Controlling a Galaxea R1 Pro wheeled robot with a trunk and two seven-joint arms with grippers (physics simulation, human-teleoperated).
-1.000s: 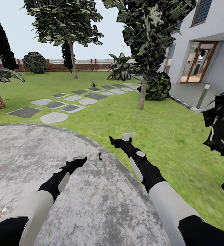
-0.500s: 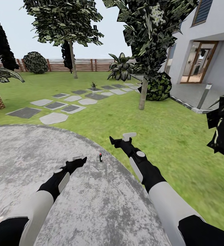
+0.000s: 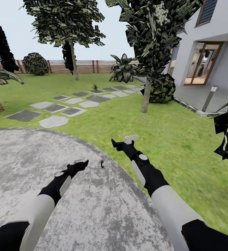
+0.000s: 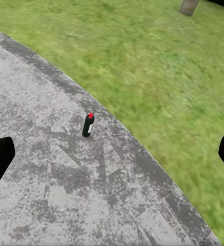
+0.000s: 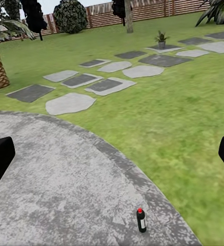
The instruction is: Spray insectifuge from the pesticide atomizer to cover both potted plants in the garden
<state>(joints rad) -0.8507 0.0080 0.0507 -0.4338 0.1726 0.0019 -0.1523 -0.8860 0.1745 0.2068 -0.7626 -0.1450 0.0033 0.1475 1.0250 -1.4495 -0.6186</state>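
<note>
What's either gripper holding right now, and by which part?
Nothing. Left gripper and right gripper are both open and empty; the pesticide atomizer stands upright on the patio between them, untouched.

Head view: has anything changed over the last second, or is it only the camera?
Only the camera: the whole scene drifts, the dark bush at the right edge sliding outward, so the robot is turning or rolling slightly. The pesticide atomizer stands upright on the patio, untouched. Left gripper and right gripper hold the same pose, both open and empty.
</note>
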